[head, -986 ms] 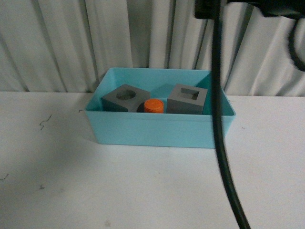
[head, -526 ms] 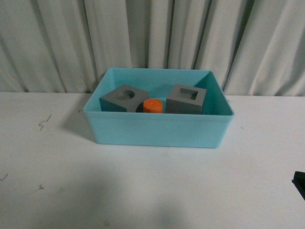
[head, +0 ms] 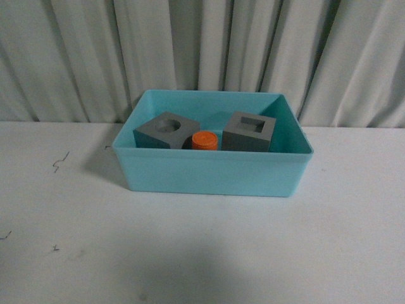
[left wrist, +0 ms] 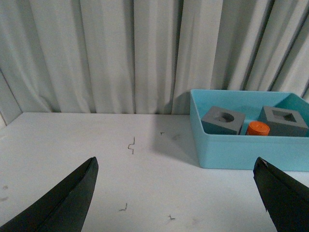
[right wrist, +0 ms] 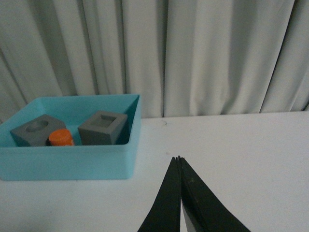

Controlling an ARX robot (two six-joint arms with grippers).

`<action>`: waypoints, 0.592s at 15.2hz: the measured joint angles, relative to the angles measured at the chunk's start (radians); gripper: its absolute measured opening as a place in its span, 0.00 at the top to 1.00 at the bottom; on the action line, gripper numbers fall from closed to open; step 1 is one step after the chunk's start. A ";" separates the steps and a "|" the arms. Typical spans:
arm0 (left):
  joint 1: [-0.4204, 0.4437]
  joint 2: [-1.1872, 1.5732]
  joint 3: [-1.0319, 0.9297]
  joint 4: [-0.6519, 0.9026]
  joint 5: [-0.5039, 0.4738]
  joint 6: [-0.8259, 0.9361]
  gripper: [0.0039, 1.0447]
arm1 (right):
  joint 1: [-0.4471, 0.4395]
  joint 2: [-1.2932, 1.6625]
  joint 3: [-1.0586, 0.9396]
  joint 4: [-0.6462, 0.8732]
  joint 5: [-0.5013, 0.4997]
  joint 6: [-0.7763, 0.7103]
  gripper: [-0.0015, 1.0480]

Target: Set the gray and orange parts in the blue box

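Front view gives us no arm at all, only the white table (head: 202, 253) in the foreground, with a few small dark marks on its left side. Farther back we find the blue box (head: 212, 174) standing flat on the table, its long wall facing us. Inside it sit all three parts: the gray cube with the round recess (head: 167, 130) on the left, the gray cube with the square recess (head: 250, 132) on the right, and the orange cylinder (head: 204, 140) upright between them, close to the near wall. The cylinder looks to be just beside both cubes, though we cannot tell whether it touches either. Behind the box hangs a pleated pale curtain (head: 202, 57).

In the left wrist view, nearest us, the left gripper (left wrist: 178, 193) has its two dark fingers spread wide apart with nothing between them, above bare table; beyond it, off to one side, the box holds the same three parts.

In the right wrist view, the right gripper (right wrist: 180, 162) has its fingertips pressed together on nothing, hovering over the table near the box, well clear of its wall.
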 joint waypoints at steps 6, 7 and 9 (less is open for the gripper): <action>0.000 0.000 0.000 0.000 0.000 0.000 0.06 | -0.182 -0.220 0.000 -0.211 -0.200 -0.013 0.98; 0.000 0.000 0.000 0.000 0.000 0.000 0.06 | -0.245 -0.233 0.000 -0.220 -0.239 -0.013 0.98; 0.000 0.000 0.000 0.000 0.000 0.000 0.06 | -0.262 -0.268 0.000 -0.253 -0.258 -0.013 0.98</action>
